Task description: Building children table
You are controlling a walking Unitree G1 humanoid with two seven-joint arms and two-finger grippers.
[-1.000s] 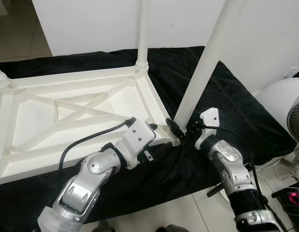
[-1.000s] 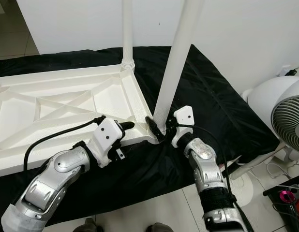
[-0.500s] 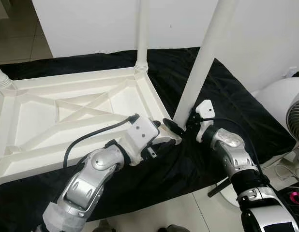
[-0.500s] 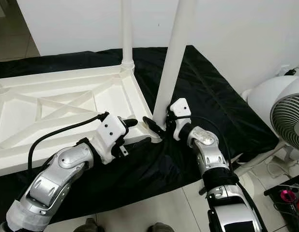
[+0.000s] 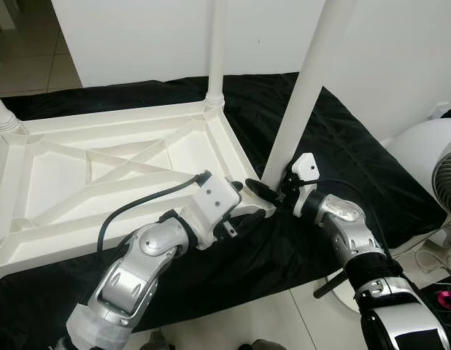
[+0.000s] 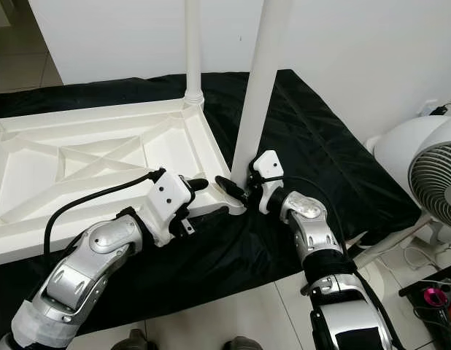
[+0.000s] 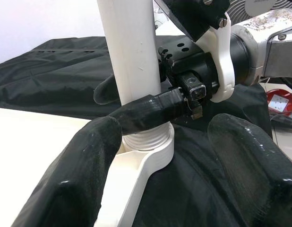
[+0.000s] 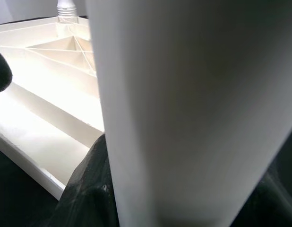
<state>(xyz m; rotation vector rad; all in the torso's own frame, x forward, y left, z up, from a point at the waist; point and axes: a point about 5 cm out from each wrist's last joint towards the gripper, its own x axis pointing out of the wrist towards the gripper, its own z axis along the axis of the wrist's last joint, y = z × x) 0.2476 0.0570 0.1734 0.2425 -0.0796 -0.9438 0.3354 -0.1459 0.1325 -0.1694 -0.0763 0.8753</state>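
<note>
Since a second ago the right arm has swung in toward the near-right leg (image 5: 302, 95), its wrist now tucked closer against the base of the leg, and the leg itself stands less tilted than it did. On the left, the white children's tabletop (image 5: 101, 168) lies upside down on a black cloth (image 5: 357, 160) spread over a raised table, its ribbed underside facing up. A leg (image 5: 1, 117) rises from its far-left corner and another leg (image 5: 215, 51) stands upright in the far-right corner. The left tool (image 6: 203, 195) rests at the near edge of the tabletop, just left of the near-right corner socket (image 7: 148, 146); its fingers (image 7: 84, 175) are spread apart with nothing between them, one lying on the white rim. Further right, the right tool (image 5: 263, 191) is closed around the near-right leg just above the threaded base, one black finger (image 7: 150, 109) wrapped across the front of the leg. At the far right stands a white fan (image 6: 433, 175) on the tiled floor (image 6: 262, 313).
</note>
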